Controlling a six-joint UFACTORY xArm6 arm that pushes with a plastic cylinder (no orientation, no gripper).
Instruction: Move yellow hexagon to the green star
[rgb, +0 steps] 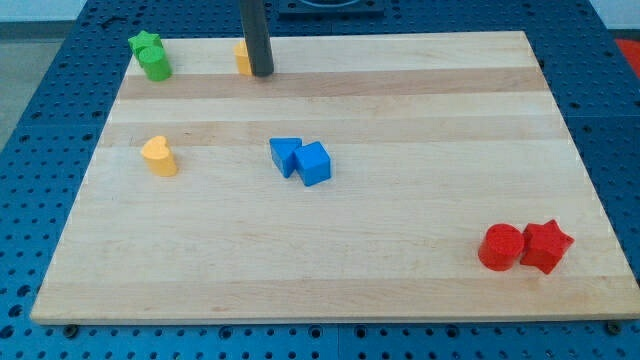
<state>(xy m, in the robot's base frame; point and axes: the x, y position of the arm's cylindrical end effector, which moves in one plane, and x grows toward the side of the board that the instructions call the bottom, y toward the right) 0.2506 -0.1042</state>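
The yellow hexagon (242, 58) sits near the board's top edge, mostly hidden behind my rod. My tip (262, 73) rests on the board touching the hexagon's right side. The green star (145, 44) stands at the top left corner, with a green cylinder (155, 64) touching it just below. The hexagon is well to the right of the green star, with bare board between them.
A yellow heart (159, 156) lies at the left middle. A blue triangle (284, 155) and a blue cube (314, 163) touch near the centre. A red cylinder (500, 247) and a red star (546, 246) sit at the bottom right. The wooden board (400, 260) lies on a blue pegboard.
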